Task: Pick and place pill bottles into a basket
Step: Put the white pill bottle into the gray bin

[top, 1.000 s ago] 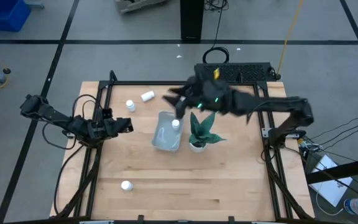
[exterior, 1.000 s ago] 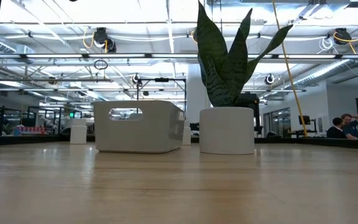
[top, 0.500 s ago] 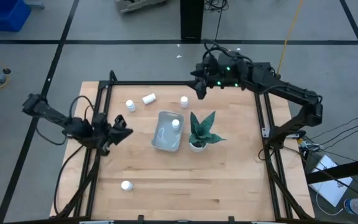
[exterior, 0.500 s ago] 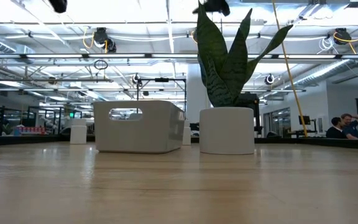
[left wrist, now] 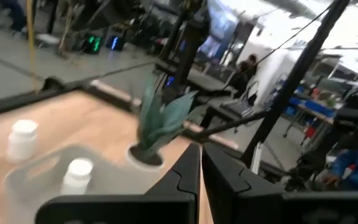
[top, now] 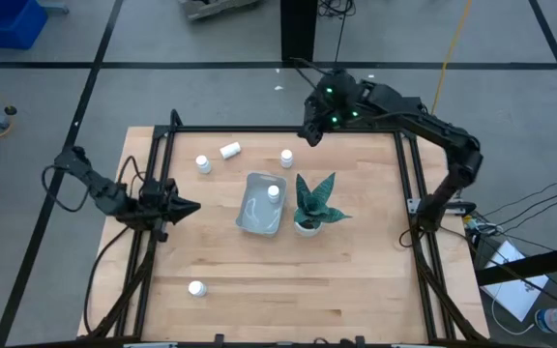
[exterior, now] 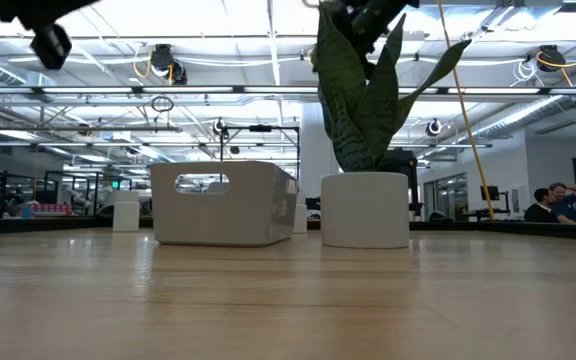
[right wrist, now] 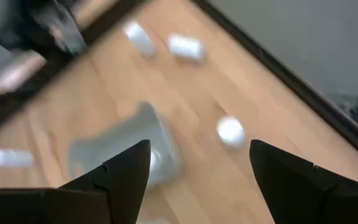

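Note:
The pale grey-blue basket [top: 259, 205] stands mid-table with one white pill bottle [top: 273, 192] upright inside it. Three bottles are on the far part of the table: one upright [top: 202, 163], one on its side [top: 230, 150], one upright [top: 286, 158]. Another bottle [top: 196, 288] stands near the front left. My right gripper [top: 309, 135] hangs open and empty above the far edge, past the bottle beyond the basket [right wrist: 230, 130]. My left gripper [top: 188, 206] is shut and empty, left of the basket, pointing at it [left wrist: 55, 171].
A small white pot with a green spiky plant [top: 312, 205] stands right beside the basket's right side. A black frame [top: 259, 130] runs along the table's far and side edges. The near half of the wooden top holds only the one bottle.
My right gripper has left the spot over the basket's far end and gone down and toward the table's far edge, uncovering the upright bottle beyond the basket. My left gripper has drifted slightly toward the near edge. The bottles and the basket have kept still.

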